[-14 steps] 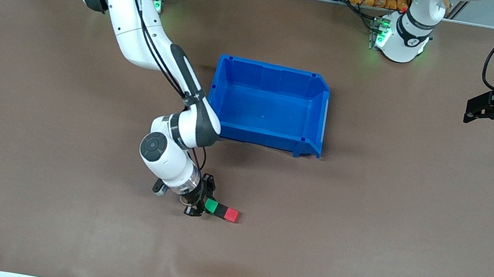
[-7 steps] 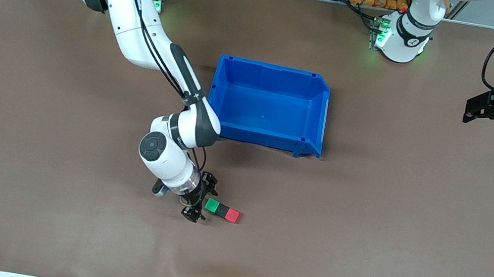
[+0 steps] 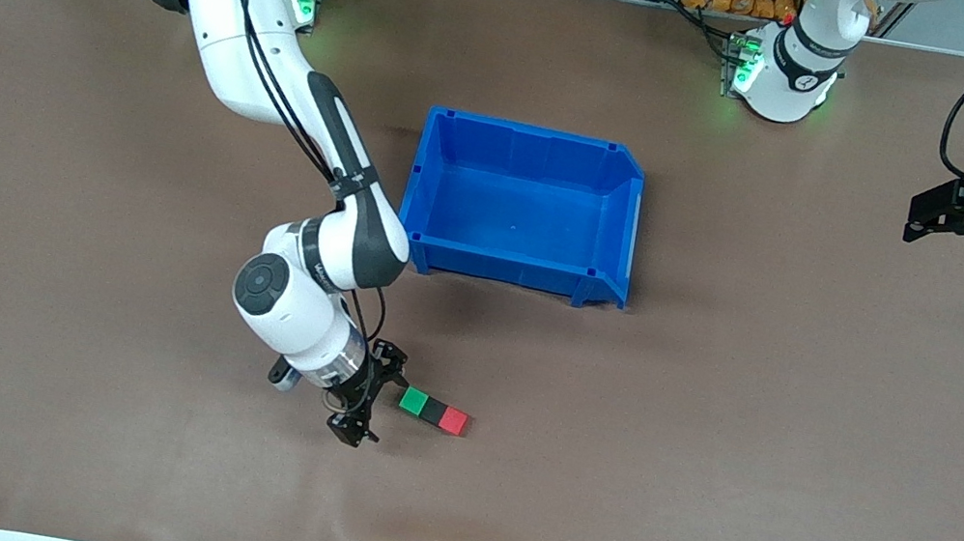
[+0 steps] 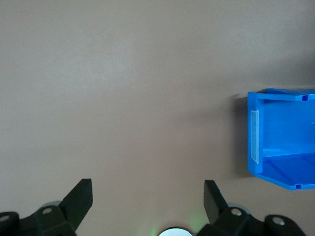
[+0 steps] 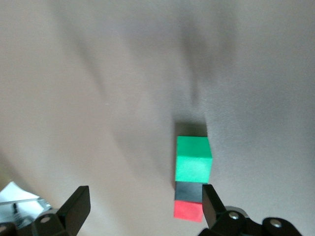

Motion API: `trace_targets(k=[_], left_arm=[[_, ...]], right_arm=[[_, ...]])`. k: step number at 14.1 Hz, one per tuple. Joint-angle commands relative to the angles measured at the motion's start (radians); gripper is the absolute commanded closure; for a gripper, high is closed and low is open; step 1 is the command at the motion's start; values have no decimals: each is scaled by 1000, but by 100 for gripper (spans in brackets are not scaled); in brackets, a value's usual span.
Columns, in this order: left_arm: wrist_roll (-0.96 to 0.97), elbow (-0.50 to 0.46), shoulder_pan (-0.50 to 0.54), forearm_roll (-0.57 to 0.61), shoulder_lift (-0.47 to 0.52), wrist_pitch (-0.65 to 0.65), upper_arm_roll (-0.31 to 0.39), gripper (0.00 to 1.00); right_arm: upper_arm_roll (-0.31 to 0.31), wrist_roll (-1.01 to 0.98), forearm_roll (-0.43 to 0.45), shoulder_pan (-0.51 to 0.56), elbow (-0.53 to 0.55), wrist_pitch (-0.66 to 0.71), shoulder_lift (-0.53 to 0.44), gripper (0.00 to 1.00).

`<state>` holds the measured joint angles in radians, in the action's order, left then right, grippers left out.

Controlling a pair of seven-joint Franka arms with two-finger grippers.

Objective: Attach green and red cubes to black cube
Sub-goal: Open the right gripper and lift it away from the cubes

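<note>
The green cube (image 3: 414,401), black cube (image 3: 431,410) and red cube (image 3: 453,420) lie on the table touching in one row, black in the middle, nearer to the front camera than the blue bin. My right gripper (image 3: 371,395) is open beside the green end of the row, a small gap away, holding nothing. The right wrist view shows the green cube (image 5: 193,159), black cube (image 5: 188,191) and red cube (image 5: 188,210) close to one finger of the open right gripper (image 5: 144,204). My left gripper (image 3: 917,218) waits open and empty over the table's left-arm end (image 4: 146,196).
A blue bin (image 3: 524,209) with nothing in it stands mid-table, farther from the front camera than the cubes; its corner shows in the left wrist view as well (image 4: 280,147). The brown table cover (image 3: 707,445) has a ripple at its near edge.
My right gripper opened, let go of the green cube and drew back from the row toward the right arm's end. The three cubes stayed where they were. The left arm has not moved.
</note>
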<state>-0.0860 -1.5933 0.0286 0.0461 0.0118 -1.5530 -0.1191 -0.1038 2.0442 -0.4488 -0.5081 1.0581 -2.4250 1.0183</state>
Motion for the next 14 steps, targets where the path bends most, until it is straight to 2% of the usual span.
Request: trace_targets(k=[1,4,10,14], left_arm=[[-3,6,11,-14,4,-5,-7,0],[-1,4,11,-14,2,-7,-7,0],[-1,4,11,-14,2,-9,-7,0],[-1,6,11,-14,2,-13,-5,0]], right_arm=[[6,-18,2,23,14,15,-27,0],[7,-35,-2,58,19,26,-81,0],[1,-54,2,126,16,251,-164,0],[1,-188,4,180,13,388,-228,0]])
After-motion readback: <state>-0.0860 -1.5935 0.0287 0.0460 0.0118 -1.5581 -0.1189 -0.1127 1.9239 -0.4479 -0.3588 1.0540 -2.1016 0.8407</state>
